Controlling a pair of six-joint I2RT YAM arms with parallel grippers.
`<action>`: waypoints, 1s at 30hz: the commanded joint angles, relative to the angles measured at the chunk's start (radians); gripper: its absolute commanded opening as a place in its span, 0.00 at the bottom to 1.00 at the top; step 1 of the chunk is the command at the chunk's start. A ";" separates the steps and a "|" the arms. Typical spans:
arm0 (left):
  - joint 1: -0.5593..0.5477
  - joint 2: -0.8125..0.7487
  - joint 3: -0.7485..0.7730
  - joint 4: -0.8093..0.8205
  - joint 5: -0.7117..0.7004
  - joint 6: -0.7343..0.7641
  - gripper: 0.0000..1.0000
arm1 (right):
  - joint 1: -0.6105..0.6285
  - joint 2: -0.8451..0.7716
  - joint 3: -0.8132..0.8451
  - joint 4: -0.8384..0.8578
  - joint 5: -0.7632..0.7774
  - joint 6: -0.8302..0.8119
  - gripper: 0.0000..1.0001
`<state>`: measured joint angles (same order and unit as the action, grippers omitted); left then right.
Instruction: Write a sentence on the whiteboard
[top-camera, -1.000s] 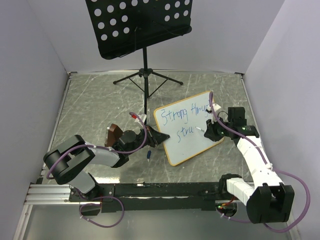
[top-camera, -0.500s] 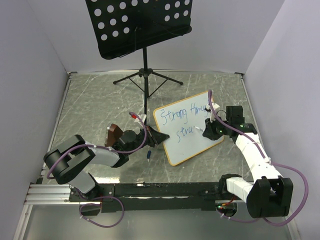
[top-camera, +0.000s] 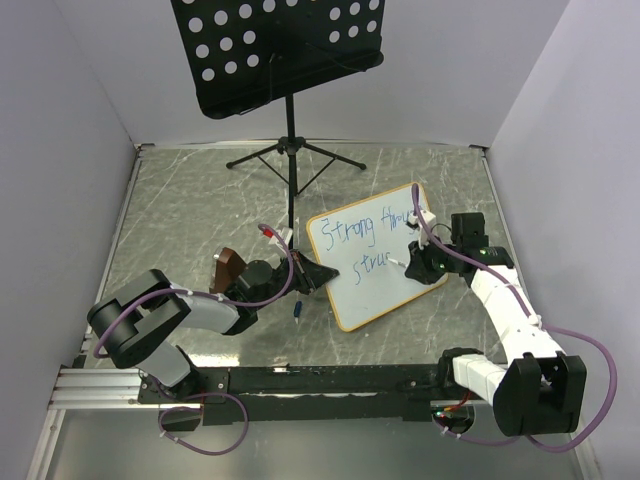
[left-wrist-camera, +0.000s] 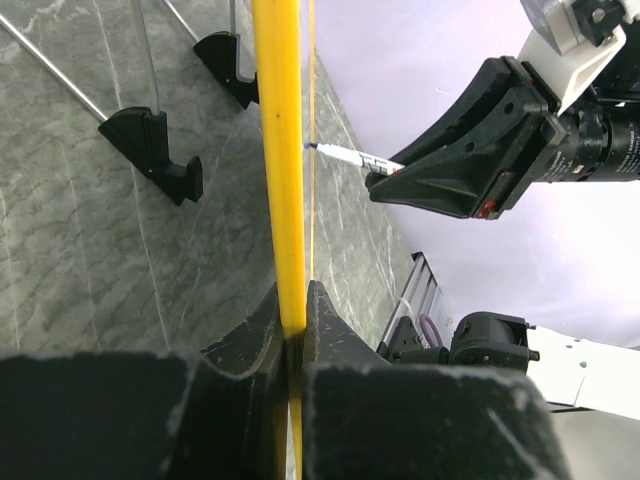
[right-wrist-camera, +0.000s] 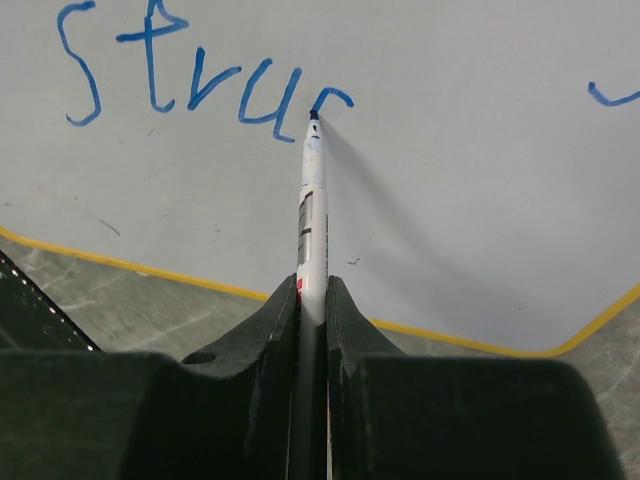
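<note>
Since the earlier frame, the right gripper (top-camera: 412, 265) has shifted slightly to the left along the lower line of writing. That line has gained one curved stroke after "stru".

**Right gripper.** In the right wrist view, the right gripper (right-wrist-camera: 312, 290) is clenched on a marker (right-wrist-camera: 312, 210). The white barrel sits between the two jaws and projects straight ahead of them. The dark tip touches the board surface at the left end of the newest blue stroke.

**Left gripper.** In the left wrist view, the left gripper (left-wrist-camera: 292, 310) is clamped on the yellow frame edge of the whiteboard (left-wrist-camera: 280, 150). The frame runs up from between the jaws. From above, the left gripper (top-camera: 320, 275) grips the board at its left edge.

**Whiteboard.** The whiteboard (top-camera: 375, 295) lies at the centre-right of the table (top-camera: 180, 220), turned at an angle, between the two grippers.

**Sentence.** The sentence (top-camera: 360, 235) stands in blue in two lines. The upper line begins "Strong" and is followed by a second word whose end is hidden behind the right gripper. The lower line (right-wrist-camera: 190, 85) reads "stru" plus the partial stroke at the marker tip.

**Surroundings.** A black perforated music stand (top-camera: 275, 50) stands on its tripod at the far side of the table, behind the board. A small blue object (top-camera: 298, 312) lies on the table just below the left gripper.
</note>
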<state>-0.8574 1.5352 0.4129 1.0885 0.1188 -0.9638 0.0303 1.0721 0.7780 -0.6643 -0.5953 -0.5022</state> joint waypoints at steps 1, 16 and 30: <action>-0.011 -0.006 0.033 0.122 0.050 0.037 0.01 | 0.011 0.003 0.000 -0.055 0.006 -0.061 0.00; -0.011 -0.010 0.041 0.108 0.055 0.043 0.01 | 0.008 0.014 0.036 0.046 0.101 0.045 0.00; -0.009 -0.009 0.041 0.110 0.053 0.046 0.01 | 0.008 0.014 0.035 0.003 0.060 -0.013 0.00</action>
<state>-0.8566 1.5360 0.4137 1.0870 0.1158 -0.9642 0.0330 1.0893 0.7940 -0.6510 -0.5247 -0.4690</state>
